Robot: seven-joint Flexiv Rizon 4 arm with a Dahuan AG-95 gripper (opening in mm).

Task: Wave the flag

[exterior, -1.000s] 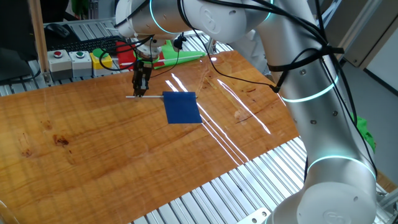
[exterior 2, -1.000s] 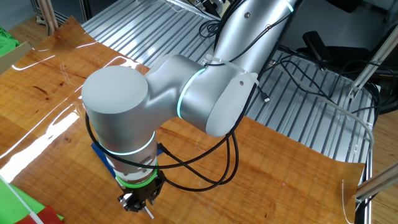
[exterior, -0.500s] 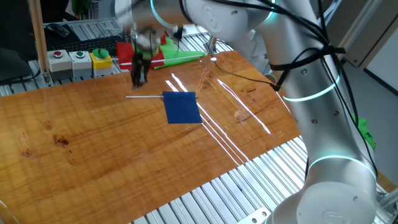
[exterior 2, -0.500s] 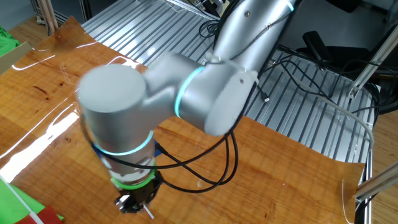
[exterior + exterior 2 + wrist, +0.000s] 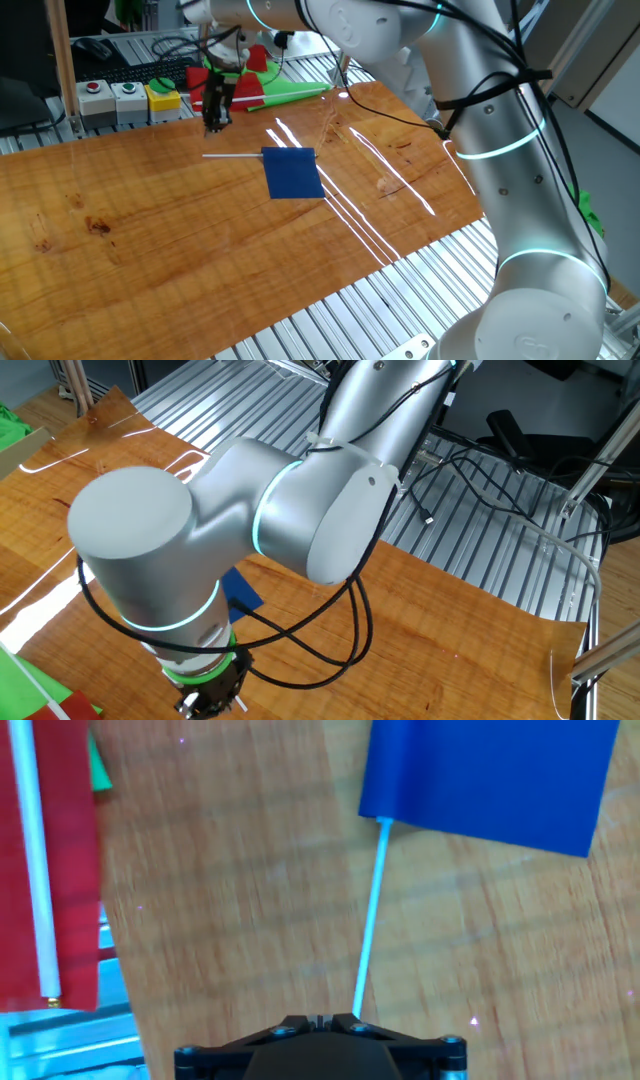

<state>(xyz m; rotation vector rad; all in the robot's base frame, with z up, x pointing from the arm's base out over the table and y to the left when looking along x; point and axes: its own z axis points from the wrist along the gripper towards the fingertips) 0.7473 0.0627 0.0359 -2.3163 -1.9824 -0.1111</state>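
Note:
The flag (image 5: 293, 172) is a dark blue rectangle on a thin white stick (image 5: 232, 156), lying flat on the wooden table. It has not left the table. My gripper (image 5: 214, 122) hangs above and just behind the free end of the stick, shut with nothing in it. In the hand view the flag (image 5: 490, 780) fills the top right and its stick (image 5: 368, 915) runs down to just right of my closed gripper (image 5: 320, 1020), outside the jaws. The other fixed view shows a corner of the flag (image 5: 240, 590) behind the arm, with the gripper (image 5: 210, 705) at the bottom edge.
Red and green flat pieces (image 5: 262, 88) lie at the table's back edge behind the gripper. A red piece with a white stick (image 5: 60, 870) shows at the left of the hand view. A button box (image 5: 130, 100) stands at the back left. The arm's cables hang over the table's right end.
The jaws closed fully without taking the stick. The gripper rose and moved back-left, away from the stick's end. The flag stayed where it was.

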